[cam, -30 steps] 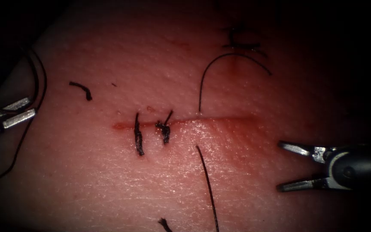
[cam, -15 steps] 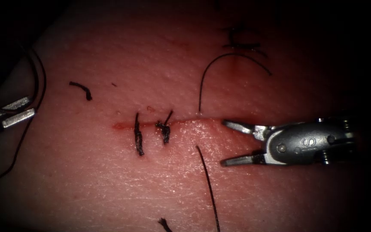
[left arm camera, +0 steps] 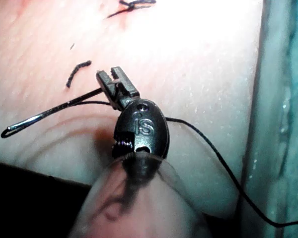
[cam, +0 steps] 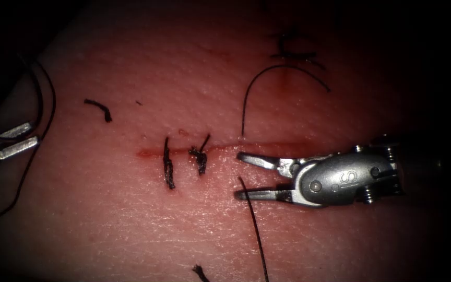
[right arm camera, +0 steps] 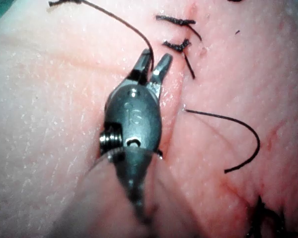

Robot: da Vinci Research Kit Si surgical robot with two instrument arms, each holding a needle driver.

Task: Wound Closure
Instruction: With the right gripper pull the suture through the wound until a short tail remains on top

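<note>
Left tool point(cam: 33, 133) clamps the needle point(left arm camera: 49, 111), out of the tissue point(cam: 131, 224), left of the cut point(cam: 272, 148); right tool point(cam: 240, 176), jaws spread and empty, straddles the thread point(cam: 254, 224) just below the cut, and would best close squarely on thread alone, sparing tissue.

The endoscope view is dim, light pooling on the pale pink, fine-grained slab of tissue point(cam: 131, 209) and falling to black at the edges. Glare whitens the tissue in the left wrist view.

A surgical practice bench: stitched tissue point(cam: 131, 219) on teal drape point(left arm camera: 288, 99).
</note>
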